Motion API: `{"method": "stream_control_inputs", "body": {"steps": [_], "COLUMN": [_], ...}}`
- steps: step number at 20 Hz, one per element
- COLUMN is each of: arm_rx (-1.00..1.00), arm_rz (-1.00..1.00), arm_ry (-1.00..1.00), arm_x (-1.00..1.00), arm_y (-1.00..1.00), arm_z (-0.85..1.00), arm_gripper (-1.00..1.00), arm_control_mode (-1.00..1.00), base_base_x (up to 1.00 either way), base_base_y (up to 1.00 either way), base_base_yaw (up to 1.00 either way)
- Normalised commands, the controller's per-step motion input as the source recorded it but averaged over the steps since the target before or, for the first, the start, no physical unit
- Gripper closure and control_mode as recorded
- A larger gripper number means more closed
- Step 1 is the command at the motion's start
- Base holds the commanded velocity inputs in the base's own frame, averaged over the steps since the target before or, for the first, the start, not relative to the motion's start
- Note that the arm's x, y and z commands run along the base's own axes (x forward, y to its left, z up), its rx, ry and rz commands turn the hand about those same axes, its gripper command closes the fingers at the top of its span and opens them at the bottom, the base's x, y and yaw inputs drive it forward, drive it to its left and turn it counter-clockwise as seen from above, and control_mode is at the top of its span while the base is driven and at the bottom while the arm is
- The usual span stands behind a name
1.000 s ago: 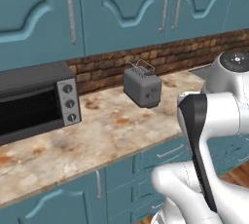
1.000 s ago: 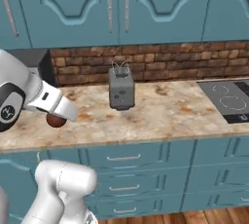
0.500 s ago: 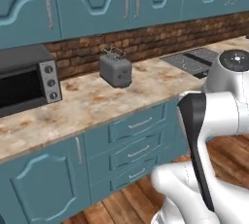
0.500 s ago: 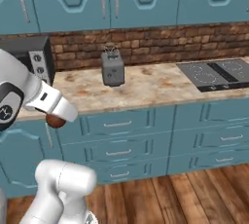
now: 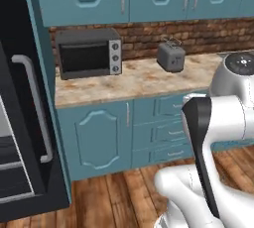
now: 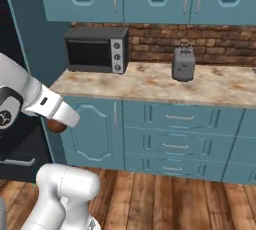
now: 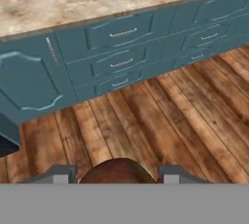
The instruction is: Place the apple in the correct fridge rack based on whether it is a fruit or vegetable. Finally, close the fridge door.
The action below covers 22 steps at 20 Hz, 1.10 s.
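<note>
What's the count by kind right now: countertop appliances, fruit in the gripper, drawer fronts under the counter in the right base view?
Countertop appliances: 2, microwave and toaster
Fruit: 1, the apple, clamped in the gripper
Drawer fronts: 3, stacked below the counter, top drawer to bottom drawer
Total: 6

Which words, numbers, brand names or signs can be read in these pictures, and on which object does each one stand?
No text can be read in any view.
Microwave: three round knobs on its grey panel; any marks beside them are too small and blurred to read.
Toaster: plain grey, no label visible.
Cabinet doors and drawers: only handles, no writing.
Apple, between the fingers of the hand: plain skin, no sticker.
</note>
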Motion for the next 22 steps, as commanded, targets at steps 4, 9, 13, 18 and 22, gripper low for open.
{"method": "stream_control_inputs", "body": {"steps": [4,9,13,18,22], "arm_rx": [0.0,0.0,0.0,0.0,0.0], "arm_rz": [0.0,0.0,0.0,0.0,0.0], "arm_ry": [0.0,0.0,0.0,0.0,0.0], "arm_x": [0.0,0.0,0.0,0.0,0.0], "arm_y": [0.0,0.0,0.0,0.0,0.0], "arm_z": [0.0,0.0,0.0,0.0,0.0], "arm_gripper": [1.0,1.0,1.0,1.0,1.0], "arm_control_mode": [1.0,1.0,1.0,1.0,1.0], "base_base_x": [-0.66,-0.54,-0.17,0.38,0.8], "base_base_y": [0.71,0.98,1.0,1.0,1.0], "base_base_yaw": [0.59,0.52,0.34,0.11,0.0]}}
